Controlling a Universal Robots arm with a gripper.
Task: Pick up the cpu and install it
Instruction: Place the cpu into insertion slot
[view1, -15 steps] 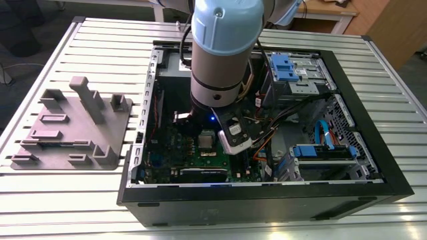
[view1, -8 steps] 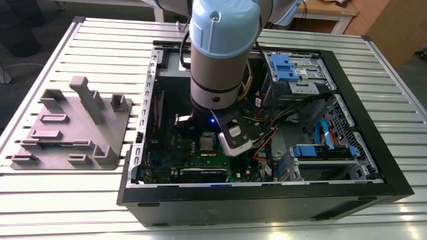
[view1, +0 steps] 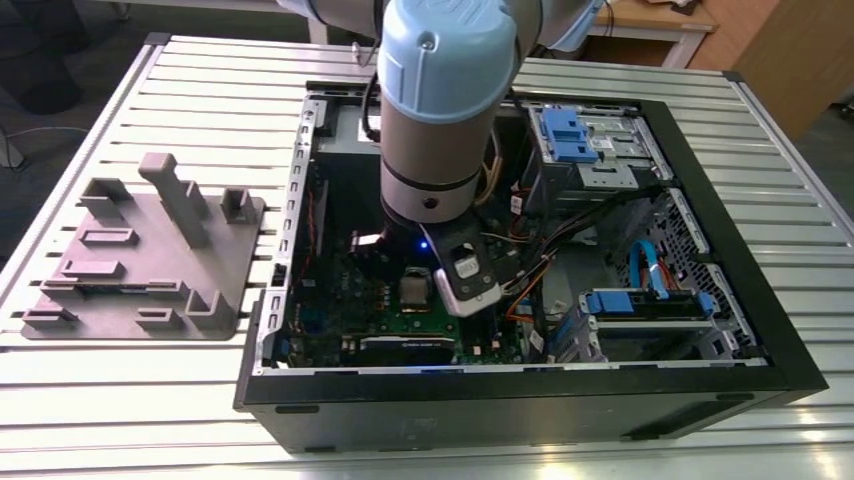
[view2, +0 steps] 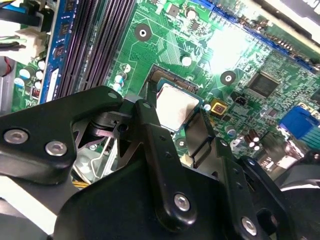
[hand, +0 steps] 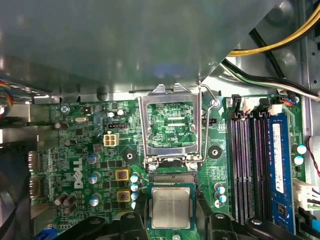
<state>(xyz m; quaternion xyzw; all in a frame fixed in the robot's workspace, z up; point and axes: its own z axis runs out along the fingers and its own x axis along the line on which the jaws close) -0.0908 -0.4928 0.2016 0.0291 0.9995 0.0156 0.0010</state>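
Note:
The cpu (view2: 176, 105), a small silvery square chip, sits between my black fingers (view2: 150, 130) in both wrist views. My gripper (view2: 174, 114) is shut on it, one finger on each side. The cpu (hand: 171, 207) hangs just over the socket on the green motherboard (hand: 90, 150), and a strip of gold socket contacts (hand: 173, 178) shows past its edge. The metal socket frame (hand: 171, 100) stands flipped up beside the socket. In the exterior view my gripper (view1: 458, 285) reaches down into the computer case (view1: 747, 330).
Dark memory slots and a blue memory stick (hand: 280, 165) run alongside the socket. Yellow and black cables (hand: 272, 42) cross beyond the frame. On the slatted table at the exterior view's left lies a grey moulded fixture plate (view1: 140, 255). Blue drive bays (view1: 567, 135) fill the case's far corner.

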